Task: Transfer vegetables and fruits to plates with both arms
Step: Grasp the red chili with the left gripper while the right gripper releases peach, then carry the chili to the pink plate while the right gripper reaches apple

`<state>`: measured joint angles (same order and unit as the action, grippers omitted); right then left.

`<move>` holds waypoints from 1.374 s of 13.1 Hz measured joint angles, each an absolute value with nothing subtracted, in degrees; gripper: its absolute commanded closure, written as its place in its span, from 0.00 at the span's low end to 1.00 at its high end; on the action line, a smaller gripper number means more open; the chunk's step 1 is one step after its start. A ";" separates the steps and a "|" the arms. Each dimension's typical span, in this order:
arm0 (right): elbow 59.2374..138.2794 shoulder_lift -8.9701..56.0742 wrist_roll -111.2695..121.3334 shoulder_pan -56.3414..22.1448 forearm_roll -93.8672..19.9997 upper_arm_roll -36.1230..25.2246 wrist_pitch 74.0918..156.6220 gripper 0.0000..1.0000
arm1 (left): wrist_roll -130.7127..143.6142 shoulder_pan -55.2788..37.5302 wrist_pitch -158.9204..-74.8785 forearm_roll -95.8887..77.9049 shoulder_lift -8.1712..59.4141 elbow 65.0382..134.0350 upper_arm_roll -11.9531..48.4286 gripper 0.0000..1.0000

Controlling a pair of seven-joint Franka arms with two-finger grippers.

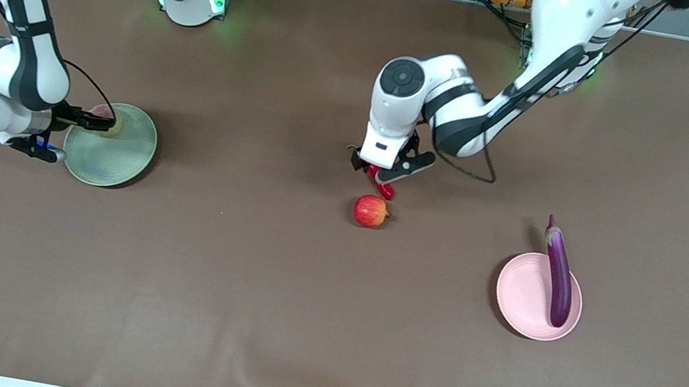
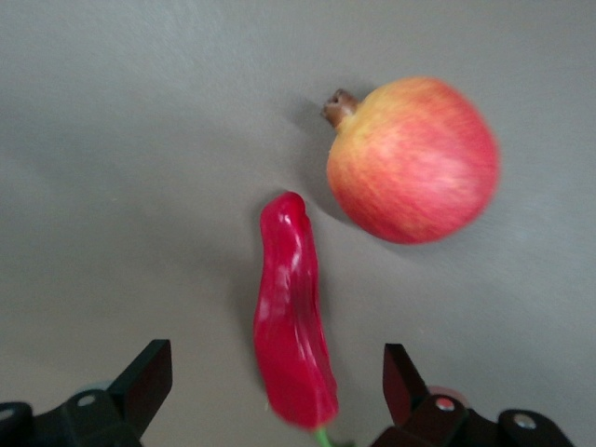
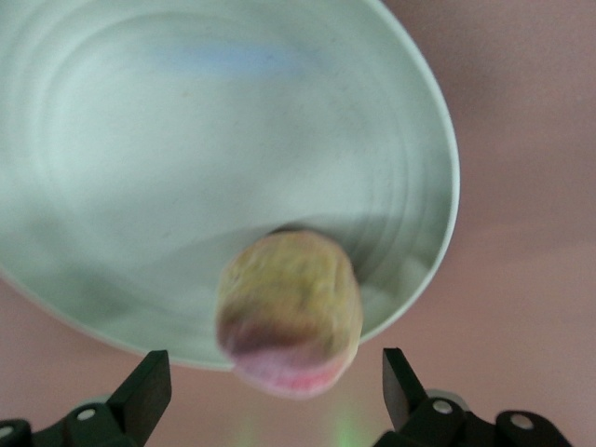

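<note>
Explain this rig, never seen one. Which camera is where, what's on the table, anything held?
Two white robot arms, each ending in a two-finger tool. One picture looks down from across the table; the others come from cameras on each wrist.

The left tool is open over the red chili pepper, which lies on the table beside the pomegranate. The right tool is open at the green plate, with the peach between its fingers on the plate's edge. The eggplant lies across the pink plate, sticking out over its rim. Nothing is held.
</note>
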<state>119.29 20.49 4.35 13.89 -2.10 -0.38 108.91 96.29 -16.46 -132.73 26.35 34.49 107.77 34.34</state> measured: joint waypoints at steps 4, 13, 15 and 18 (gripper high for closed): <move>113.94 20.13 -0.74 12.89 -5.20 0.51 99.29 0.00 | 100.52 -16.46 -138.18 29.95 40.21 107.04 34.26 0.53; 108.68 19.77 -24.12 0.40 -24.22 1.08 90.95 0.00 | 101.30 -14.14 -129.07 29.39 35.71 104.10 36.47 1.00; 108.25 19.60 -27.12 -1.94 -30.52 1.12 91.00 0.00 | 97.38 -8.71 -122.70 26.83 29.32 103.44 41.39 1.00; 107.84 19.56 -32.71 -6.40 -38.16 1.14 94.40 0.00 | 81.70 7.00 -116.04 24.22 22.34 103.20 49.43 1.00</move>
